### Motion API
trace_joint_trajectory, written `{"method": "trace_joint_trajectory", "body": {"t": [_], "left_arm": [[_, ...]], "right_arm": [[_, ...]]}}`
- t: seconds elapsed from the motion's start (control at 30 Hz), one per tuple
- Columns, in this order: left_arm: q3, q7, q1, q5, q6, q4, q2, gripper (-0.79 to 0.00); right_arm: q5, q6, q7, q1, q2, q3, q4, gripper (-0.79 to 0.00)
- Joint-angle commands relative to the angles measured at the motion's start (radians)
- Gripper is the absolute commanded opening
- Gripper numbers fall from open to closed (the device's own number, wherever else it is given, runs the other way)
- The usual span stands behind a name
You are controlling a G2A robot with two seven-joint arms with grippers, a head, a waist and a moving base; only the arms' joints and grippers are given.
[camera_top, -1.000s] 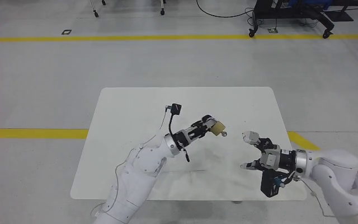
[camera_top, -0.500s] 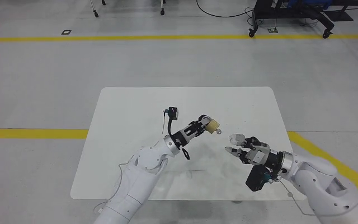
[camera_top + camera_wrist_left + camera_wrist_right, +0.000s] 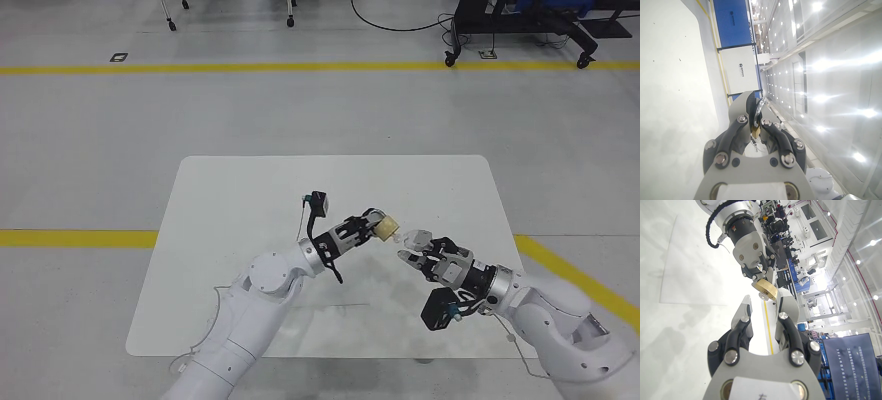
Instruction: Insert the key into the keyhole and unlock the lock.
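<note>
Holding the lock point(image 3: 388, 228) clear above the table point(image 3: 230, 200), the left gripper point(image 3: 376, 228) sits approx. mid-table in the top view. L arm runs up from the near-left edge, forearm angled toward the far right. The right gripper point(image 3: 411, 248) faces it head-on, just beside the lock. R arm comes in from the near-right corner, elbow bent, fingers apart.

Left wrist view: left gripper is clamped on the lock. Brass body sits low between the finger links; the steel shackle point(image 3: 759, 108) runs up between the pads toward the tips. Table surface lies along one side. A blue-and-white panel point(image 3: 740, 73) w/ print stands in the room behind.

Right wrist view: right gripper fingers are partly open. The left gripper hangs opposite, wrist tipped slightly up, gripping the lock by its shackle end. The key point(image 3: 763, 295) is seated in the lock's exposed end, round head protruding toward the spread fingertips. One fingertip is just beside the brass body; contact w/ the key cannot be determined. A label point(image 3: 762, 391) is fixed on the gripper base, and a dark screen point(image 3: 849, 357) w/ lines of print stands in the background.
</note>
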Motion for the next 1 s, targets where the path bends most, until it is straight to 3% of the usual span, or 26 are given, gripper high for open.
{"method": "trace_joint_trajectory", "body": {"t": [0.0,0.27,0.33,0.37,0.4,0.7,0.97], "left_arm": [[0.003,-0.008,-0.002,-0.003,0.022,-0.003,0.0,-0.785],[0.014,-0.013,0.003,-0.009,0.042,-0.016,0.0,-0.785],[0.013,-0.016,0.003,-0.009,0.045,-0.017,0.001,-0.785],[0.013,-0.017,0.004,-0.009,0.045,-0.017,0.001,-0.785],[0.013,-0.018,0.004,-0.009,0.045,-0.019,0.002,-0.785],[0.01,-0.03,0.011,0.004,0.033,-0.032,0.007,-0.785],[0.021,-0.057,0.007,0.071,-0.058,-0.031,0.014,-0.785]], "right_arm": [[-0.01,-0.002,0.013,0.004,-0.002,-0.006,-0.003,-0.505],[-0.029,-0.008,0.049,0.009,-0.01,-0.014,-0.011,-0.563],[-0.025,-0.012,0.052,0.008,-0.011,-0.014,-0.009,-0.634],[-0.024,-0.014,0.053,0.008,-0.012,-0.014,-0.009,-0.751],[-0.019,-0.017,0.053,0.008,-0.013,-0.014,-0.008,-0.785],[0.056,-0.065,0.061,0.011,-0.021,-0.004,0.018,-0.785],[0.232,-0.172,0.022,0.033,-0.032,-0.007,0.069,-0.785]]}}
